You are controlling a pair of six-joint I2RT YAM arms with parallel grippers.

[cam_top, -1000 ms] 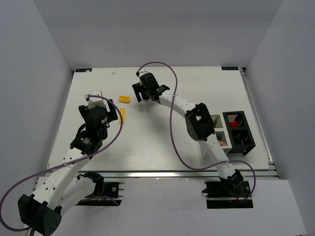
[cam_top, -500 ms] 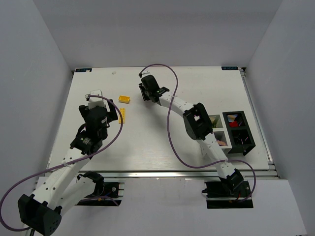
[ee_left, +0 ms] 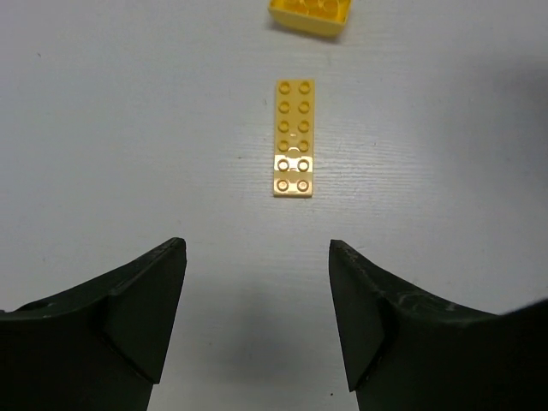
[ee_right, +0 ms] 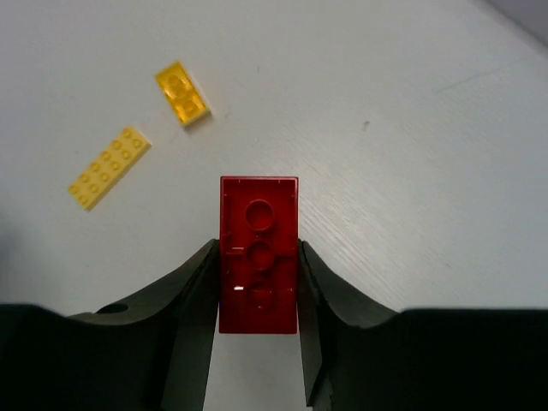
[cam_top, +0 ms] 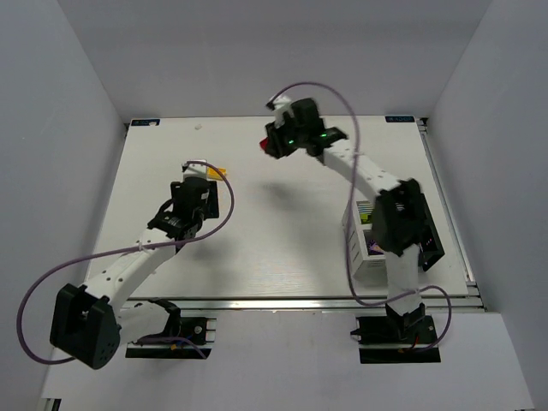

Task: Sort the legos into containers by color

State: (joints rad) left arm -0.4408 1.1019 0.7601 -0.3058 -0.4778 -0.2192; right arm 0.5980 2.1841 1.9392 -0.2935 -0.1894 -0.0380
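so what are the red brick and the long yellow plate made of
Red brick: looks like hard, glossy plastic, with moulded round tubes and a small bright highlight on its face. Long yellow plate: probably the same plastic, slightly shiny, with crisp moulded studs.

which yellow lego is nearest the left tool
The long flat yellow plate, lying straight ahead of the open left tool. The short chunky yellow brick sits farther off, past the plate's far end.
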